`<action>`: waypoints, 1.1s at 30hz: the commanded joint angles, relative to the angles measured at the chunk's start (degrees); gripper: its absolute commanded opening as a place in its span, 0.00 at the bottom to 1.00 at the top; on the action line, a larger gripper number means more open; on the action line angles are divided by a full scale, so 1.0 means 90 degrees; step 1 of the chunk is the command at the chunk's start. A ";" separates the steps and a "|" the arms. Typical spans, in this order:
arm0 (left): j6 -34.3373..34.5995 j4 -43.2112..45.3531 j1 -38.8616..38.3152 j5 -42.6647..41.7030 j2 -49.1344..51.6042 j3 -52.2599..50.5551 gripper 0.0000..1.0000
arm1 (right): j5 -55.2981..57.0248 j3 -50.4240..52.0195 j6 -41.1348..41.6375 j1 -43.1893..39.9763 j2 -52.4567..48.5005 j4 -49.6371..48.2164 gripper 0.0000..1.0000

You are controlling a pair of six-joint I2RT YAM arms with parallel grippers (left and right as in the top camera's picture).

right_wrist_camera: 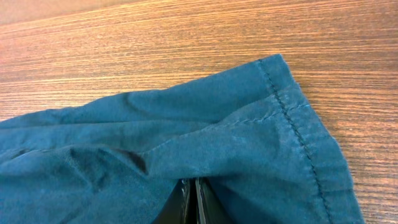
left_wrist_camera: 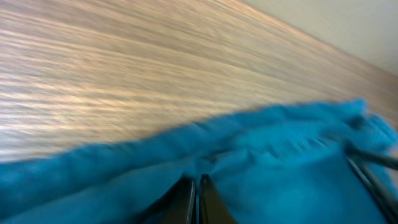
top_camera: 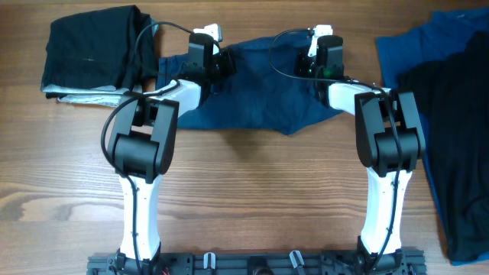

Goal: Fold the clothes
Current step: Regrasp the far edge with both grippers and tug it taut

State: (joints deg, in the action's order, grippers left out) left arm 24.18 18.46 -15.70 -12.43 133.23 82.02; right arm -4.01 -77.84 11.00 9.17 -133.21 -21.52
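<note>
Across the wooden surface [top_camera: 252,191], the navy shorts [top_camera: 260,107] lie spread at the far middle. Their long axis runs left to right between your two arms, and each arm is on its own end. A folded black pile [top_camera: 92,46] sits far left; a blue garment [top_camera: 405,53] and a black garment [top_camera: 458,153] wait at the right edge. Your left pincer [left_wrist_camera: 196,182] is clamped on a pinch of the shorts. Your right pincer [right_wrist_camera: 194,185] likewise grips cloth, with the stitched hem corner [right_wrist_camera: 277,68] just ahead.
</note>
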 commanded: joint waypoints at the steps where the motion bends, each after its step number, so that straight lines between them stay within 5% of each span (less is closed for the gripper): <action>1: -0.0141 0.0168 0.0024 0.1433 0.0177 0.0010 0.04 | -0.0272 0.0097 0.0129 0.0022 -0.0328 0.0352 0.05; 8: -0.0328 0.1277 0.0068 0.1413 0.0112 0.0197 0.06 | -0.0270 0.0104 0.0124 0.0022 -0.0328 0.0539 0.06; 19: -0.0311 -0.3157 0.0520 0.1467 -0.1328 0.0782 0.07 | -0.0272 0.0107 0.0126 0.0022 -0.0328 0.0636 0.08; 31: -0.0328 -0.3504 0.1491 0.1107 -0.0267 0.0782 0.04 | -0.0272 0.0107 0.0100 0.0019 -0.0318 0.0597 0.05; 33: -0.0600 -0.3138 0.1491 0.1103 -0.0318 0.0784 0.04 | -0.0627 0.0107 -0.0503 0.0019 -0.0129 0.0384 0.04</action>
State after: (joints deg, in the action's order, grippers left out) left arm 21.91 -12.23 -2.61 -2.09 129.45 89.19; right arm -4.93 -78.96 11.22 8.99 -133.19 -19.05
